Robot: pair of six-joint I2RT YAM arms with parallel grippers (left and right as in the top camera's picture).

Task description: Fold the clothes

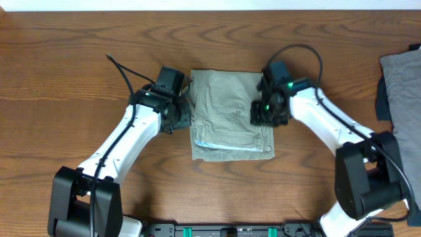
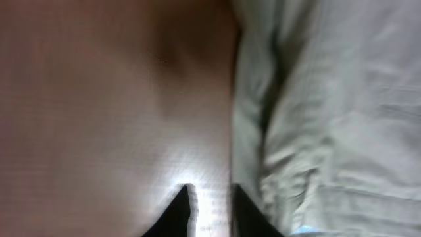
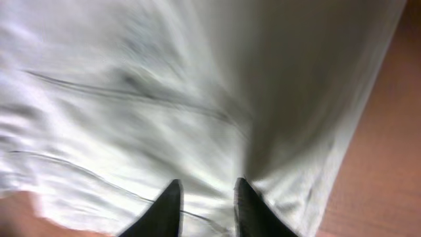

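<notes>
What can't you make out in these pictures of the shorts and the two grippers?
1. Left wrist view: blurred, so whether the left gripper nips the shorts at their edge is unclear.
2. Right wrist view: blur smears the cloth under the right gripper.
3. Overhead: both grippers' fingertips are hidden beneath their own wrist housings.
4. Overhead: the grey garment and dark cloth are cut off by the right edge.
</notes>
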